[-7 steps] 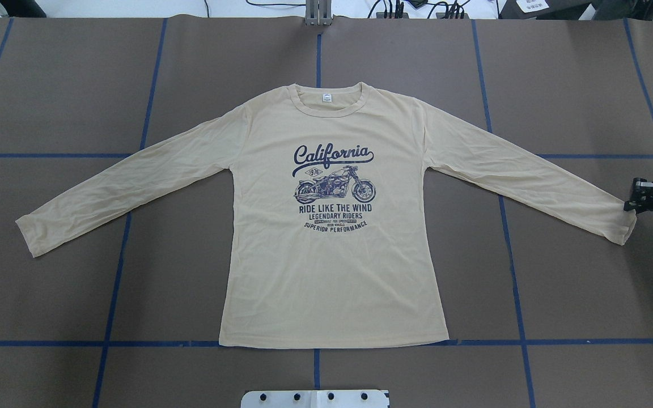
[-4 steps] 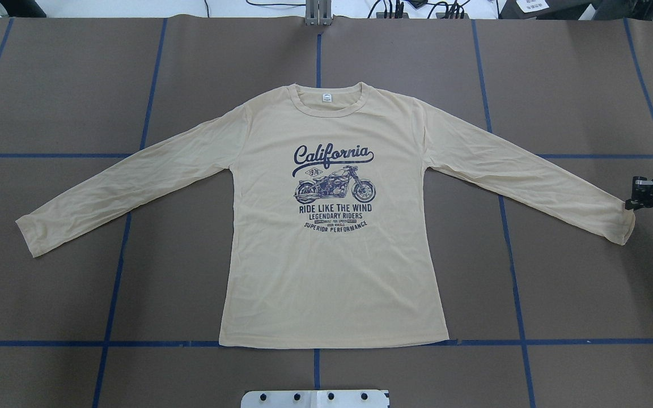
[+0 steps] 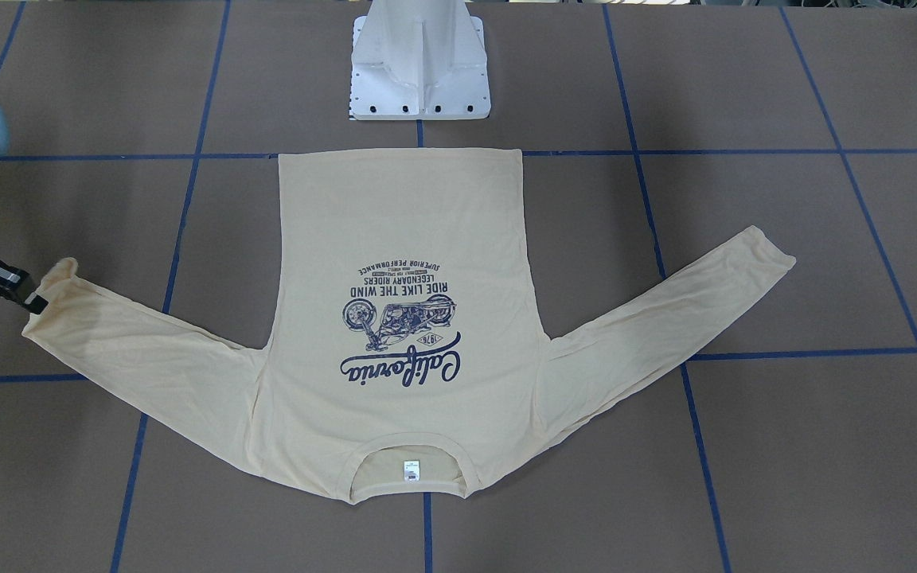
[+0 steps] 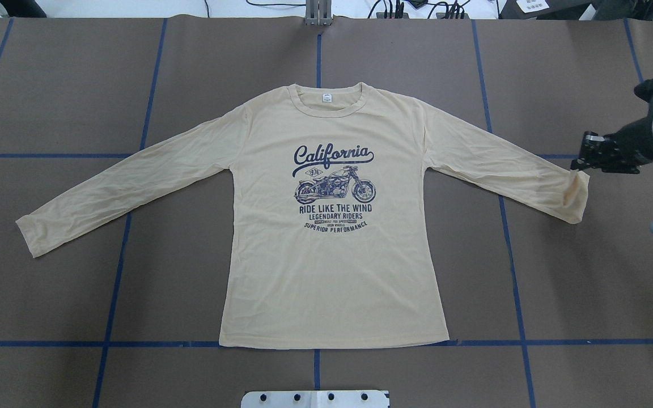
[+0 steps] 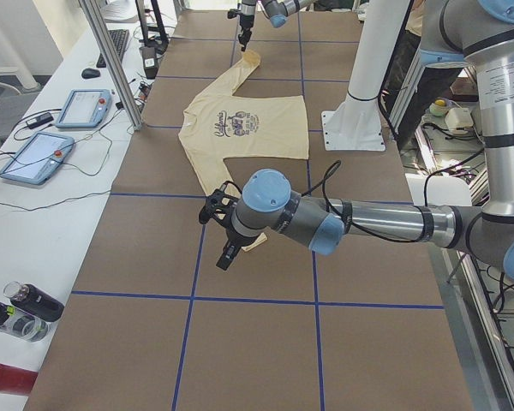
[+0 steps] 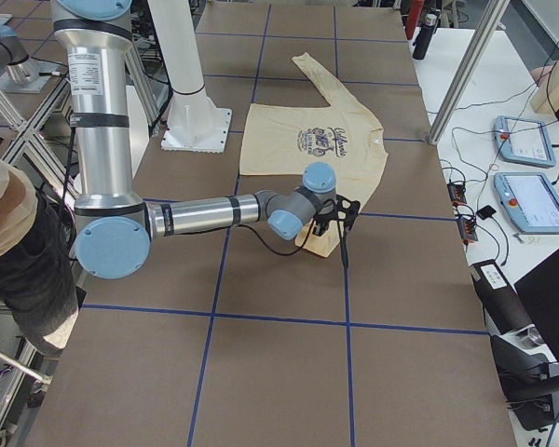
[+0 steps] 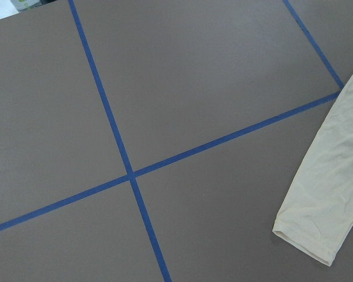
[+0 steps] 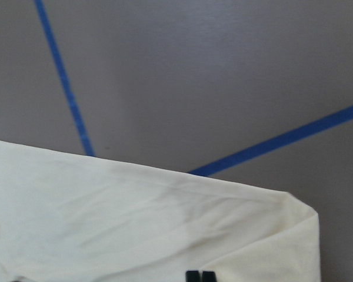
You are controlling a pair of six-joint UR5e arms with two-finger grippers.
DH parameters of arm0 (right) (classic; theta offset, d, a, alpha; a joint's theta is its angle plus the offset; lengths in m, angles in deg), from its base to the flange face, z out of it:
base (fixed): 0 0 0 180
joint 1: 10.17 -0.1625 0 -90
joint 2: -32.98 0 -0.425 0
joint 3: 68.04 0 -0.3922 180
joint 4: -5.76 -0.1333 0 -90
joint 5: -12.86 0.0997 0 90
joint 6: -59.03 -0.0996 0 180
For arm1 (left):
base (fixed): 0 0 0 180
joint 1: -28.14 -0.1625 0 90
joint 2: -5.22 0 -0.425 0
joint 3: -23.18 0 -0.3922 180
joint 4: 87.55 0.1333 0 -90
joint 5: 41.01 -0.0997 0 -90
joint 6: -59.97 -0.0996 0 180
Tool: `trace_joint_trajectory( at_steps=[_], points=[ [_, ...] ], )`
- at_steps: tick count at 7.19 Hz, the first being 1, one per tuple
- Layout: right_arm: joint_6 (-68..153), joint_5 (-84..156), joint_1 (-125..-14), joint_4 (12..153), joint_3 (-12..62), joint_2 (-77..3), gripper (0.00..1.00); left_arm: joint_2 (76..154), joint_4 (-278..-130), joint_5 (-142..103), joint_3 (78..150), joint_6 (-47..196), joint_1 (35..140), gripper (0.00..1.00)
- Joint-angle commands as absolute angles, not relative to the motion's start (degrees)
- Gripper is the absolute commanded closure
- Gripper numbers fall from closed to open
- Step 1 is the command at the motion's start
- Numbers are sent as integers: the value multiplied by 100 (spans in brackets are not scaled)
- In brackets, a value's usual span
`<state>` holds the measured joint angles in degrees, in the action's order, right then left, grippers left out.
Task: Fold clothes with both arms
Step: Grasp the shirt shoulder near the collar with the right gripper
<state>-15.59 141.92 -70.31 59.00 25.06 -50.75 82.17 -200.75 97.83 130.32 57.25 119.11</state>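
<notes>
The cream-yellow long-sleeved shirt (image 4: 332, 272) lies flat and face up on the brown table, its "California" print upward and its neck towards the far side. My right gripper (image 4: 579, 161) is shut on the cuff of the sleeve on that side and holds it lifted and bunched; it also shows in the front view (image 3: 33, 301) and the right wrist view (image 8: 200, 276). My left gripper (image 5: 224, 257) shows only in the exterior left view, hovering near the other cuff (image 7: 315, 232); it is open.
The white pedestal base (image 3: 420, 79) stands just in front of the shirt's hem. Blue tape lines (image 4: 117, 272) cross the table. A side bench holds tablets (image 5: 86, 107) and bottles (image 5: 26, 304). A heap of clothes lies beside the robot.
My right gripper has risen and moved inward and towards the far side, with the cuff in it. The sleeve end is now pulled in and bunched. The rest of the shirt has not moved.
</notes>
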Motion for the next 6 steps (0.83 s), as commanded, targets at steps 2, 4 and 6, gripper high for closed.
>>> trace_joint_trajectory(
  at_steps=[2, 4, 6],
  points=[
    [-2461, 13857, -6416, 7742, 2661, -2940, 100, 8256, -20093, 9944, 13041, 5725, 11911, 0],
    [-2858, 12700, -5565, 7879, 2574, -2102, 100, 8265, -20190, 9944, 13032, 5734, 11911, 0],
    [-2877, 12318, -5298, 8055, 1780, -954, 100, 8265, -20190, 9944, 13032, 5734, 11911, 0]
  ],
)
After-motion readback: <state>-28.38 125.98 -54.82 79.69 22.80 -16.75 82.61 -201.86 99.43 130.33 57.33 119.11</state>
